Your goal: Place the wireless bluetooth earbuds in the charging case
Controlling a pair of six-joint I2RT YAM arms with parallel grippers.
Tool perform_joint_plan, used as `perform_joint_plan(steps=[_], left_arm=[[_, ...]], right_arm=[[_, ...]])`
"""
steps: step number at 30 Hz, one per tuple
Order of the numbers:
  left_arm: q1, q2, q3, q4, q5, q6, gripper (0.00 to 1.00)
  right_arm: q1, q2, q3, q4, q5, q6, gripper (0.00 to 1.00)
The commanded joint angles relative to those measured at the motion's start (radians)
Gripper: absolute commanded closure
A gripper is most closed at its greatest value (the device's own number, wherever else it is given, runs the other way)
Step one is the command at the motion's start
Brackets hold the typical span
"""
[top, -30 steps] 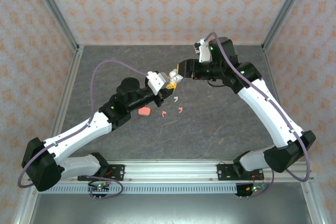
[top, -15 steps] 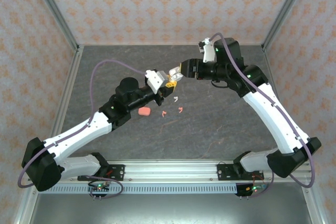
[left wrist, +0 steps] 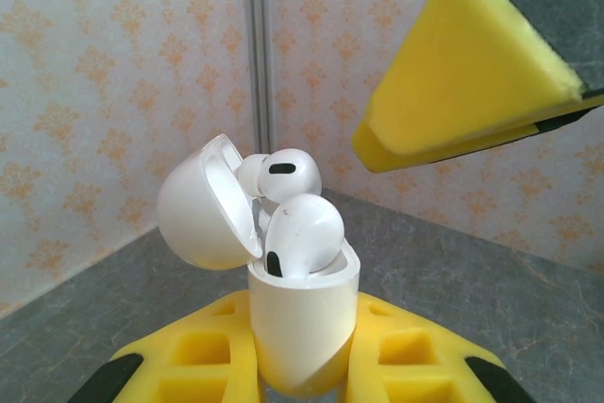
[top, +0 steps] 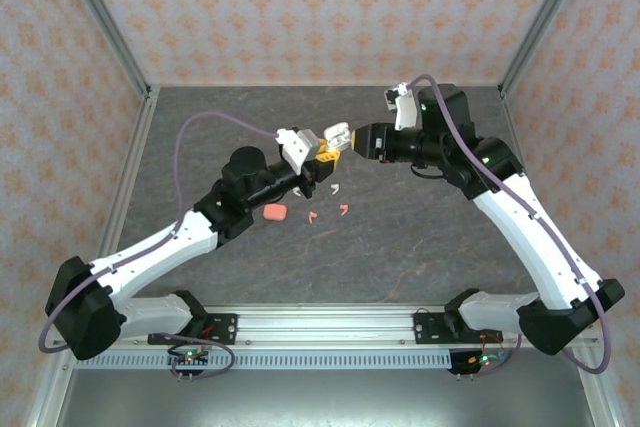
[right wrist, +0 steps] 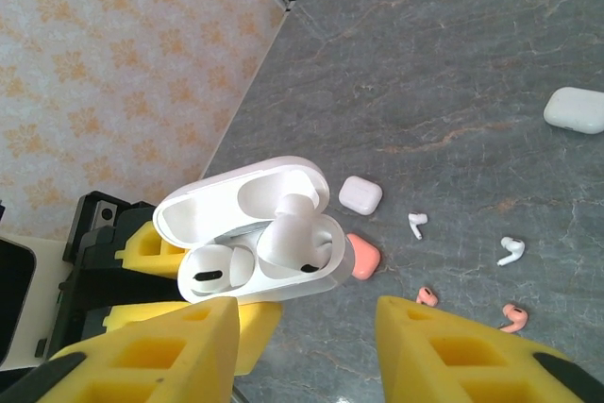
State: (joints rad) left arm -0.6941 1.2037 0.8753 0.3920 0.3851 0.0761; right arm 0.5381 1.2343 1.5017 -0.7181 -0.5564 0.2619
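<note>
Right arm (top: 520,217) has swung out rightward, so the right gripper (right wrist: 307,327) hangs just by the open charging case (right wrist: 241,205), jaws partway apart and empty, while the left gripper (left wrist: 302,370) is clamped on its base. Smart move is probably nudging the proud earbud (right wrist: 283,238) straight down, gently. Count: four cases (three white, one salmon case (right wrist: 363,259)), six earbuds (right wrist: 511,250), two in the case, four loose on the table (right wrist: 472,63).
</note>
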Motion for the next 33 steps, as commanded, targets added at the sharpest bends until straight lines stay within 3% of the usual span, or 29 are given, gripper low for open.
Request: perform_joint_plan(steps=[1,33], left_arm=[[-0.008,0.0,0.014,0.068,0.02,-0.019,1.0],[-0.008,-0.007,0.016,0.047,0.022,-0.012,1.0]], right_arm=[[0.005,0.0,-0.012,0.02,-0.003,0.002,0.59],[-0.001,0.046,-0.024,0.054,0.077,0.04,0.66]])
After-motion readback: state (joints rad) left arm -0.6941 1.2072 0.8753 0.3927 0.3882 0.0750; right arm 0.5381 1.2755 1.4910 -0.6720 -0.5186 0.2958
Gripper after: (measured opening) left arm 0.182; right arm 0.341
